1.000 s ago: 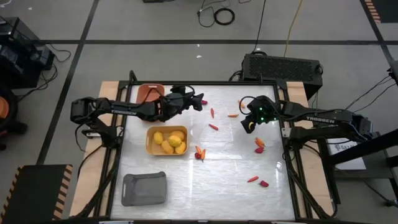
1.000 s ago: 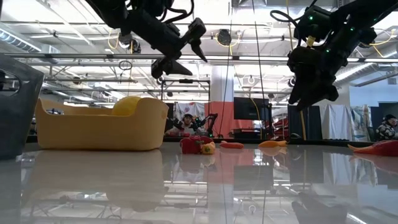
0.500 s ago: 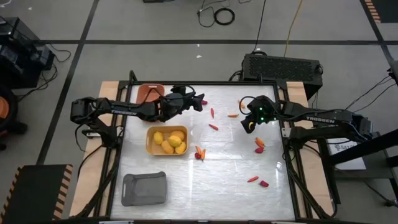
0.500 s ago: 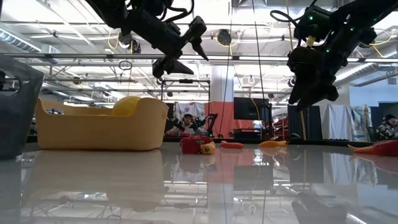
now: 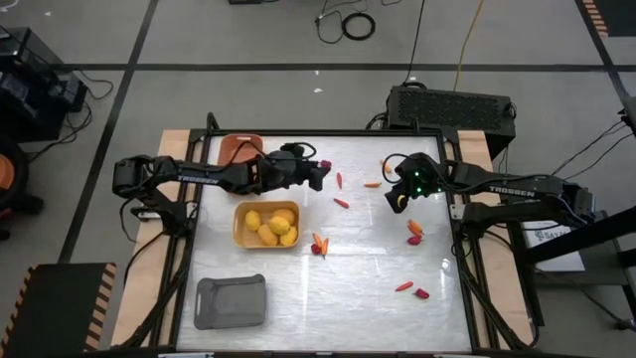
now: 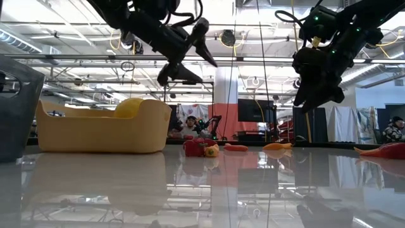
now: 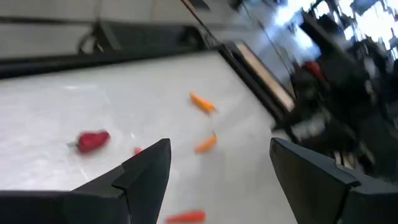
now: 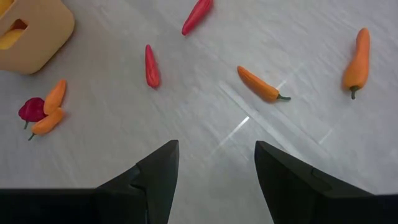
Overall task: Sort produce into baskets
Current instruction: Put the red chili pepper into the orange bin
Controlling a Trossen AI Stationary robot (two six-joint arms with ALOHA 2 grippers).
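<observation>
My left gripper (image 5: 322,176) hovers open and empty over the table's far middle, right of the salmon basket (image 5: 238,149). Red and orange produce pieces (image 7: 93,140) lie on the table beyond its fingers. My right gripper (image 5: 396,203) hangs open and empty above the table's far right. Two red chili sticks (image 8: 151,65) and two orange sticks (image 8: 261,84) lie below it. The yellow basket (image 5: 266,225) holds several yellow fruits (image 5: 270,227). The grey basket (image 5: 232,301) stands at the near left.
An orange and red cluster (image 5: 319,245) lies right of the yellow basket. More pieces lie at the right (image 5: 414,232) and near right (image 5: 409,289). Bare table shows at the near middle. Dark rails frame the table's edges (image 5: 467,288).
My left gripper has turned at the wrist. Its fingers have swung a little toward the table's near edge and tipped lower, still open. The arm itself stays in place.
</observation>
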